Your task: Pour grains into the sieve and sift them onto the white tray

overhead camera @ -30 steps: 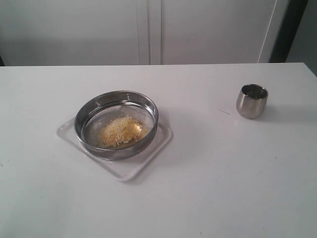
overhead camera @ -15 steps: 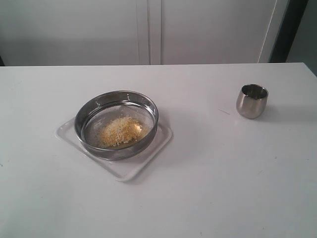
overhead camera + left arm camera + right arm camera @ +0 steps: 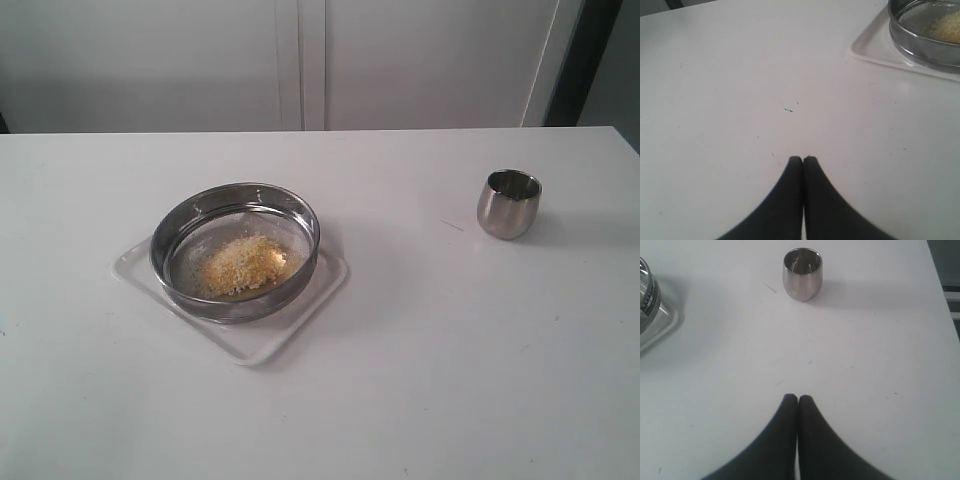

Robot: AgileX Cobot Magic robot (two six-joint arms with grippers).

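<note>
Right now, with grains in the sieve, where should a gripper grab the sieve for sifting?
Probably the upright steel wall of the sieve, pinched from above by the left gripper: one finger inside, one outside. The wall is thin and vertical, the grains lie mostly clear of it, and the white tray crowds its base.

The place looks like a robotics lab or test room, not a lived-in kitchen. A plain white tabletop (image 3: 450,380) fills the exterior view. Behind it are flat white panels (image 3: 150,60) with narrow vertical seams, either cabinet doors or wall cladding, and a dark strip (image 3: 578,60) at the far right. The only things on it are a sieve (image 3: 236,306) on a white tray (image 3: 262,348) and a small steel cup (image 3: 509,204). The black left end effector (image 3: 802,160) and right end effector (image 3: 798,398) sit over the same bare surface.
</note>
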